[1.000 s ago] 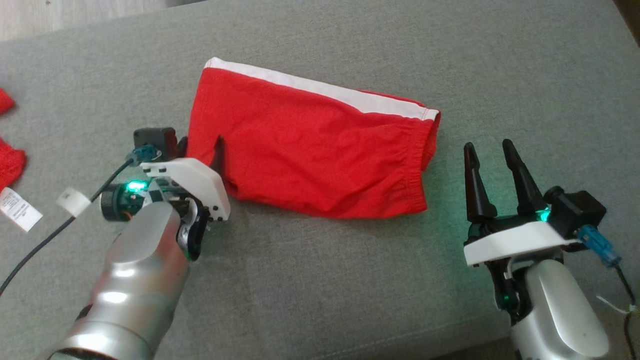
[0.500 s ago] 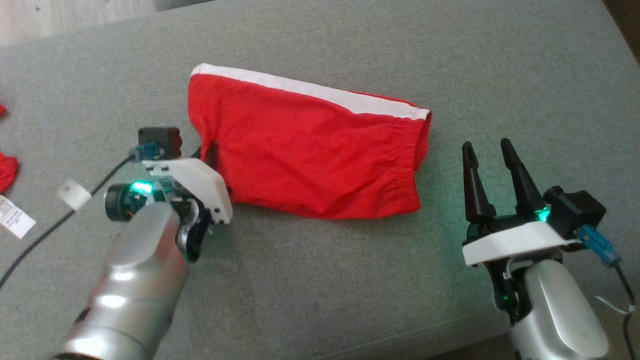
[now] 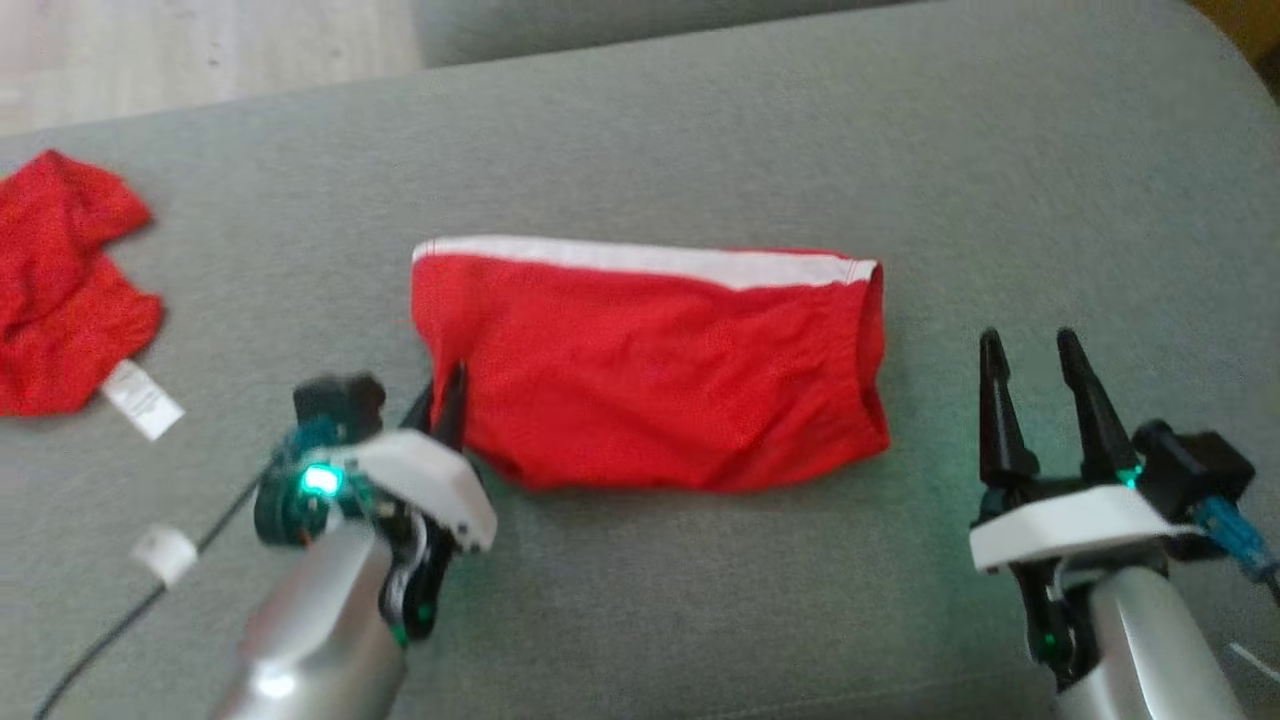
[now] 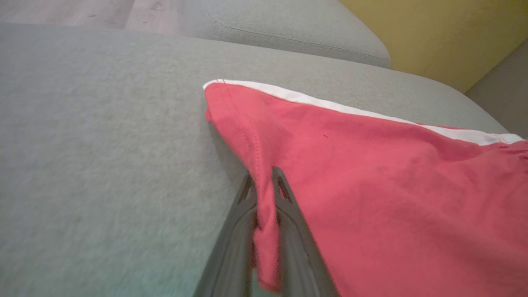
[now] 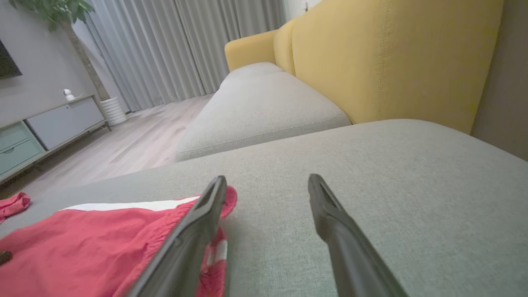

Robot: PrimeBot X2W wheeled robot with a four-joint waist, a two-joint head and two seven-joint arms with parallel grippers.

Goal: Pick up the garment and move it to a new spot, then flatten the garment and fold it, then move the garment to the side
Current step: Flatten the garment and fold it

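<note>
The garment [image 3: 660, 370] is a pair of red shorts with a white side stripe, folded and lying flat on the grey cushion [image 3: 700, 140]. My left gripper [image 3: 447, 385] is shut on the garment's near-left edge; in the left wrist view the red hem [image 4: 264, 214] is pinched between the two dark fingers [image 4: 297, 243], and the cloth rises slightly toward them. My right gripper [image 3: 1030, 355] stands open just right of the garment's elastic waistband [image 3: 868, 350], above the cushion with nothing in it. In the right wrist view its left finger [image 5: 194, 231] overlaps the red cloth [image 5: 82, 247].
A second crumpled red garment [image 3: 60, 290] with a white label [image 3: 143, 400] lies at the far left of the cushion. A black cable [image 3: 120, 620] with a white tag trails from my left wrist. Another grey cushion [image 5: 255, 111] and a yellow sofa back [image 5: 392, 57] lie beyond.
My left gripper has shut on the garment's near-left edge. The head camera has shifted, so the whole scene sits lower and the other red garment shows more fully. My right gripper stays open.
</note>
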